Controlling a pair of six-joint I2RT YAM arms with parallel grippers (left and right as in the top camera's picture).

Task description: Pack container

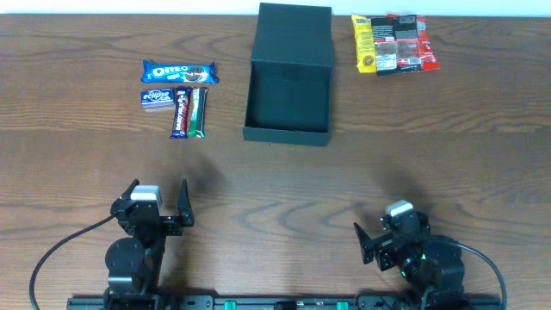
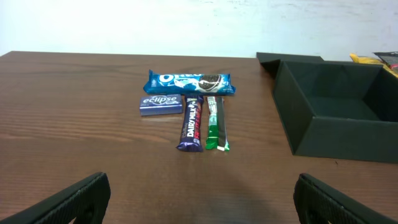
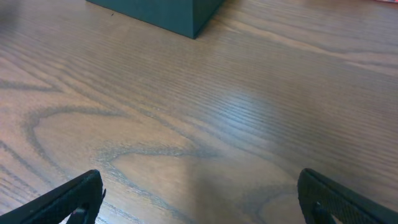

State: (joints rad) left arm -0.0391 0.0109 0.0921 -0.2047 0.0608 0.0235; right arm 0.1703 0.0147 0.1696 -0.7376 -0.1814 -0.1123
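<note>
The container is seen as a matte dark green-black rectangular box, flap lid folded back. It is placed ahead of both pincers, between them, well apart. The left pincer and right pincer are held spread wide, nothing clamped.

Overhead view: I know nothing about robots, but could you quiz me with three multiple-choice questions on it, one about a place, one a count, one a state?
1. Where does the Oreo pack lie?
A) left of the container
B) inside it
C) right of it

2. How many snacks are in the Oreo pack's group?
A) two
B) four
C) six

3. The container is:
A) shut
B) tipped over
C) open

Answers:
1 A, it lies apart from the container, on its left.
2 B, the Oreo pack, eclipse pack, Dairy Milk bar and green bar.
3 C, its flap is folded back and the inside shows.
</note>
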